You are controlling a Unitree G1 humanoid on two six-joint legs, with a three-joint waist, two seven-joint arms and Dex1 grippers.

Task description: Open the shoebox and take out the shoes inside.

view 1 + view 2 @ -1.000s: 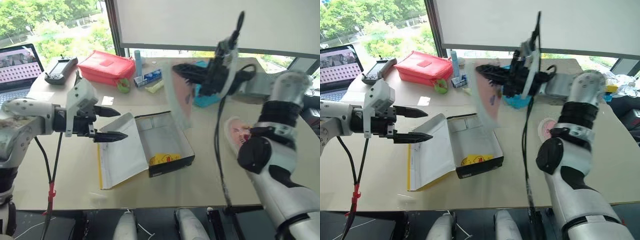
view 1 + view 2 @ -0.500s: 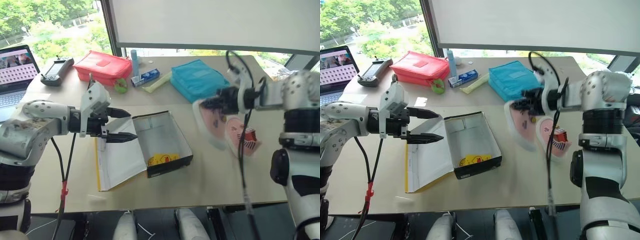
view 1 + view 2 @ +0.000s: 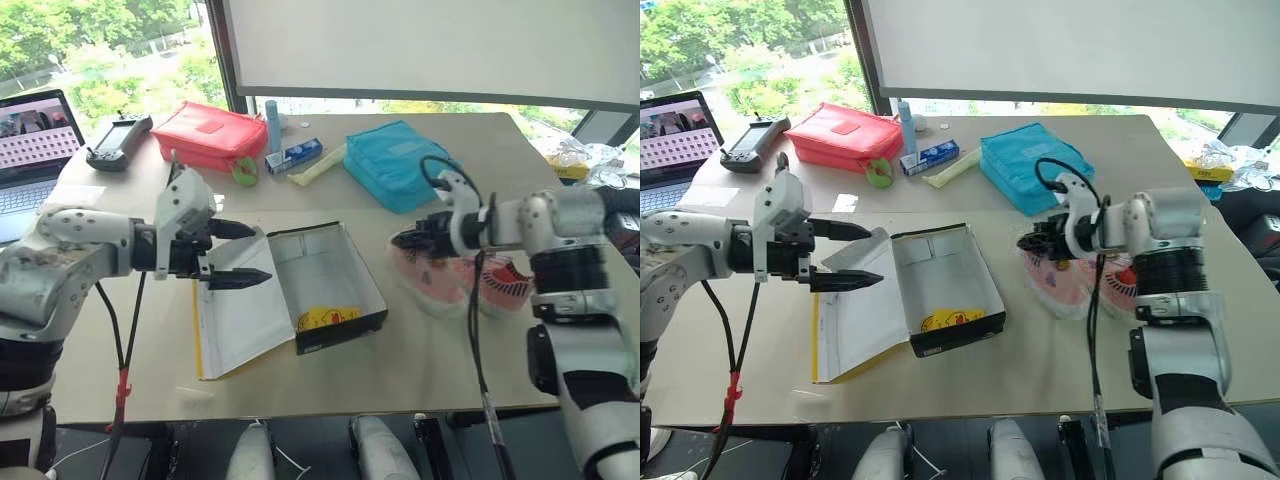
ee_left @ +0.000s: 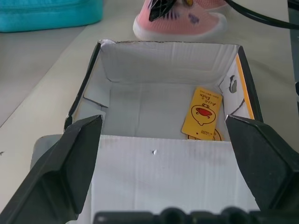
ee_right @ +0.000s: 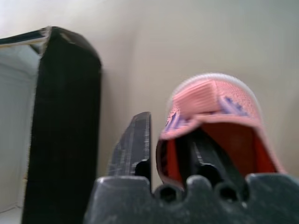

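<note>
Both shoes out on the counter, shoebox open and emptied.

The shoebox lies open on the counter, its lid folded flat toward the left hand, which hovers over the lid with fingers spread wide, holding nothing. A yellow tag lies inside. The right hand rests at the nearer pink shoe, one finger inside its opening and one outside, loosely parted. The second shoe lies just beside it.

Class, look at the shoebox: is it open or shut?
Open: the shoebox has its lid folded flat on the table; its white inside holds just a yellow card.
</note>
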